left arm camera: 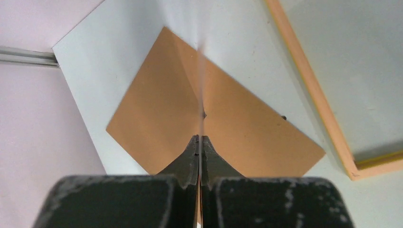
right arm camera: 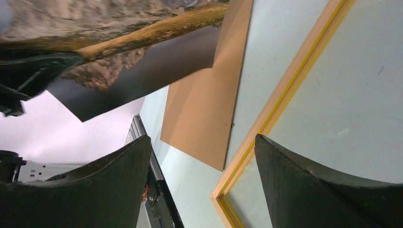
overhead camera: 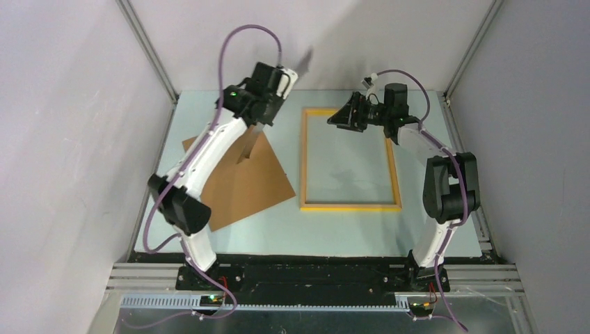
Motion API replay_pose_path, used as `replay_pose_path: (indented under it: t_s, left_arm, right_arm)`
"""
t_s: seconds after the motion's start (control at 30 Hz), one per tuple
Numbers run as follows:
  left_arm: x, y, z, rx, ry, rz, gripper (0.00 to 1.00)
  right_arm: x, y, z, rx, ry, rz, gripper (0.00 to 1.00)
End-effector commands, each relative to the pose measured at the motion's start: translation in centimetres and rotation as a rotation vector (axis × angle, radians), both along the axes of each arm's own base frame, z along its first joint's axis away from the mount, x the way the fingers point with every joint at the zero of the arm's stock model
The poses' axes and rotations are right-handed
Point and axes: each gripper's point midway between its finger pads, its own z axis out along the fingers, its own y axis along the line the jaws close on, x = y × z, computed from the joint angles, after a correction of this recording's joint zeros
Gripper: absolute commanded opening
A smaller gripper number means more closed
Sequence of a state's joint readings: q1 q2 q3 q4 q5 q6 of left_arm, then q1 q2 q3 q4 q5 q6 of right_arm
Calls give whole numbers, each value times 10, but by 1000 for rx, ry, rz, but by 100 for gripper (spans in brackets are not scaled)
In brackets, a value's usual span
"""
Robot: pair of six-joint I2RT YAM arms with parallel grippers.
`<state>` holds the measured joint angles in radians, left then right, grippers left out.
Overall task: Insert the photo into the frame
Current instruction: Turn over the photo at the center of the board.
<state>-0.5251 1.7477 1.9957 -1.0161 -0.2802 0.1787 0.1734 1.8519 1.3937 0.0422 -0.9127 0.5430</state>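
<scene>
My left gripper [overhead camera: 278,89] is shut on the photo [overhead camera: 305,60] and holds it on edge in the air above the brown backing board [overhead camera: 243,184]. In the left wrist view the photo [left arm camera: 201,76] is a thin line running up from the closed fingertips [left arm camera: 200,138]. The right wrist view shows its mountain-and-lake print [right arm camera: 142,61]. The yellow-orange frame [overhead camera: 304,160] lies flat at the table's centre-right, with only table showing inside it. My right gripper [overhead camera: 344,117] is open and empty, hovering over the frame's far edge. Its fingers [right arm camera: 203,142] are in the air to the right of the frame's left rail [right arm camera: 280,99].
The backing board [left arm camera: 157,109] lies flat and rotated to the left of the frame [left arm camera: 309,85]; it also shows in the right wrist view [right arm camera: 209,104]. Grey walls with aluminium rails [overhead camera: 149,52] enclose the table on the left, back and right.
</scene>
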Motion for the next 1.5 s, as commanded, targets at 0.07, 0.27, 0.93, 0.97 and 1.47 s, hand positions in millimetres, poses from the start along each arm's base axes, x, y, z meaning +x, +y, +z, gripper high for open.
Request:
replay_pose_path:
  t_s: [0.07,0.27,0.93,0.97,1.47]
  left_arm:
    - [25,-7,-39,216,20,40,0]
    - [29,-52,-88,208,108,-22,0]
    - [-18,-124,-167,-44,406,-84,14]
    - [-21,-124,-168,-46,414,-86,16]
    - [-70,-127,-173,-83,520,-130,47]
  right_arm:
    - [-2,-15,16,14,-41,-89,88]
    - [1,-26,-10,-15,31,-202,92]
    - [-9,-33,-40,67,180,-329,99]
    - [-9,-32,-41,68,183,-331,99]
    - [-11,0,-71,61,248,-308,99]
